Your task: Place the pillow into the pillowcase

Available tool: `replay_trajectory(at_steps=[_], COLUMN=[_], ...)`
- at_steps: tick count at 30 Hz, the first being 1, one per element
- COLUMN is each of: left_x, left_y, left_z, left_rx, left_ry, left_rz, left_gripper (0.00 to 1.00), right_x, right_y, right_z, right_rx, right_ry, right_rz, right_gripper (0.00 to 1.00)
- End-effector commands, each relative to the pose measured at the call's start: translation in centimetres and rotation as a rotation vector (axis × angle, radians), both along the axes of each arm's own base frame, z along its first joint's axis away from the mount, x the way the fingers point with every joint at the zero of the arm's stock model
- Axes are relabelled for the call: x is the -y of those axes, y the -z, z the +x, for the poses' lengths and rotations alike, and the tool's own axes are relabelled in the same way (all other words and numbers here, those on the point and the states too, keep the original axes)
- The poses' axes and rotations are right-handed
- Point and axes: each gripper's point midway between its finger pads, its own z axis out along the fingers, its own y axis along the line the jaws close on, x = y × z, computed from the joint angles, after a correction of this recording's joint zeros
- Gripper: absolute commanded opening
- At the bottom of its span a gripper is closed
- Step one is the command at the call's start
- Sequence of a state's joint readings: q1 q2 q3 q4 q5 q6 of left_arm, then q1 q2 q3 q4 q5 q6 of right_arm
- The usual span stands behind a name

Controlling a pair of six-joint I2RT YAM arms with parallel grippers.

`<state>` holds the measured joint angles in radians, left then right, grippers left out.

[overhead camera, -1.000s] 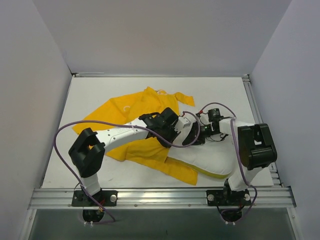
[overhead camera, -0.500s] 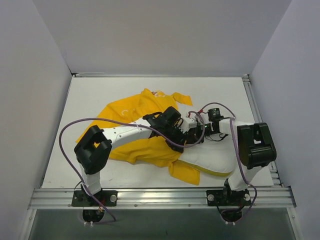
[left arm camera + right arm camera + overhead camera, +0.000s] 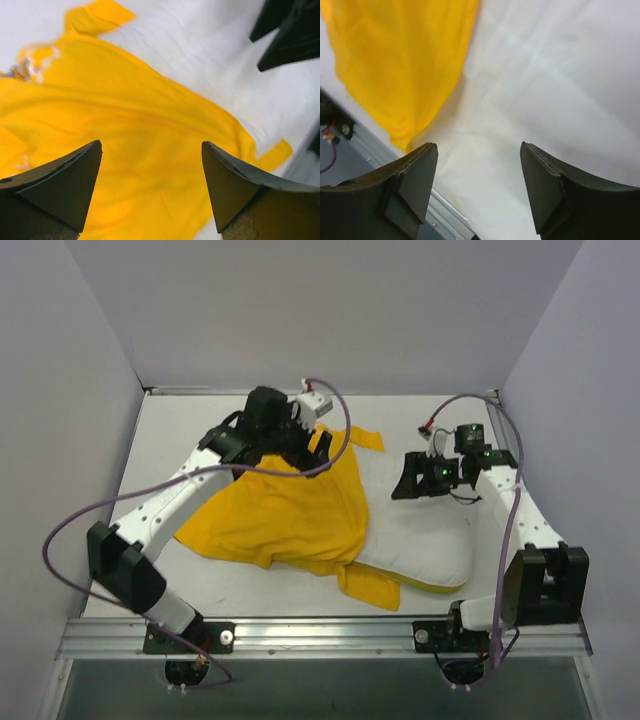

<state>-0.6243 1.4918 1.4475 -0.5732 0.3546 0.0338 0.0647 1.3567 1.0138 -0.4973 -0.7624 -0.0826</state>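
Note:
The yellow pillowcase (image 3: 285, 510) lies spread over the left part of the white pillow (image 3: 420, 540), which shows a yellow seam along its near edge. My left gripper (image 3: 312, 445) hovers above the pillowcase's far edge, open and empty. In the left wrist view the pillowcase (image 3: 150, 115) fills the space under the left gripper (image 3: 151, 144), with the pillow (image 3: 200, 50) beyond. My right gripper (image 3: 403, 483) hangs over the pillow's far side, open and empty. The right wrist view has the right gripper (image 3: 478, 145) above the pillow (image 3: 545, 75), the pillowcase (image 3: 400, 65) to its left.
A loose yellow flap (image 3: 368, 585) of the case sticks out at the near edge. The metal rail (image 3: 320, 632) runs along the table's front. White walls close in the table on three sides. Purple cables loop off both arms.
Both grippers have opened and lifted off the fabric. The left arm swung back and left, the right arm drew back to the right. The pillowcase now lies flatter over the pillow's left part.

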Motion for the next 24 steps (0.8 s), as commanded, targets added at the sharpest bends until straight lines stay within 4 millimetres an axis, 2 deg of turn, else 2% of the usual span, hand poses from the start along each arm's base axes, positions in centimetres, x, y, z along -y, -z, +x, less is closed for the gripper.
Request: replay_trajectory(at_steps=[1,2,3,4,5,6,7,8,9,10,11,13,14,15,16,19,20,22,23,24], left_x=[0.6,1.4,2.4,2.9,3.8,4.6,5.8,6.5,6.9,7.6,8.1,8.8,8.9,9.1,9.1,9.0,8.7,8.5,8.4,8.5], left_y=[1.2,4.1,1.6,2.0,4.7,4.9,3.2,5.7,6.2,5.2,7.4,7.4,9.6,10.3,12.1,13.8,14.9,15.8,16.4,16.4], left_z=[7.4,9.1,11.1,12.4,14.0,14.8,15.9,16.9,17.5,18.4,19.0,19.9,20.3,20.4,20.3,20.1,19.9,19.7,19.6,19.6], left_rx=[0.075,0.026,0.073,0.082,0.057,0.05,0.085,0.068,0.083,0.113,0.105,0.142,0.125,0.119,0.096,0.07,0.055,0.044,0.035,0.035], left_ry=[-0.179,-0.205,-0.235,-0.258,-0.265,-0.291,-0.292,-0.294,-0.31,-0.316,-0.315,-0.319,-0.307,-0.304,-0.299,-0.292,-0.29,-0.286,-0.281,-0.276], left_rz=[0.107,0.152,0.111,0.123,0.16,0.15,0.114,0.148,0.163,0.142,0.177,0.188,0.222,0.232,0.26,0.29,0.31,0.329,0.338,0.335], left_gripper=[0.88,0.84,0.84,0.82,0.82,0.81,0.81,0.81,0.81,0.81,0.81,0.81,0.8,0.79,0.76,0.68,0.65,0.58,0.44,0.35], right_x=[5.1,6.1,8.1,9.3,10.3,11.3,12.9,13.6,14.4,15.0,15.0,14.5,13.9,13.5,13.1,12.4,12.2,12.0,11.7,11.3], right_y=[1.1,1.1,1.0,1.1,1.2,2.2,1.7,1.9,2.8,2.9,3.3,4.6,5.3,6.0,6.3,8.0,8.3,9.0,9.2,9.5], right_z=[3.6,4.7,6.8,7.8,8.6,9.5,10.8,11.2,11.5,11.9,11.7,11.2,10.6,10.1,9.8,8.6,8.5,8.2,8.2,8.2], right_rx=[-0.045,-0.056,-0.067,-0.081,-0.093,-0.123,-0.112,-0.13,-0.159,-0.163,-0.186,-0.237,-0.273,-0.303,-0.32,-0.386,-0.398,-0.426,-0.438,-0.448], right_ry=[0.127,0.171,0.238,0.286,0.317,0.345,0.395,0.412,0.432,0.451,0.451,0.437,0.423,0.411,0.4,0.378,0.375,0.364,0.356,0.347], right_rz=[-0.138,-0.133,-0.131,-0.128,-0.127,-0.124,-0.12,-0.122,-0.128,-0.129,-0.128,-0.111,-0.104,-0.101,-0.093,-0.084,-0.077,-0.066,-0.043,-0.036], right_gripper=[0.67,0.66,0.66,0.66,0.68,0.69,0.71,0.72,0.73,0.76,0.83,0.84,0.84,0.84,0.84,0.83,0.81,0.75,0.66,0.57])
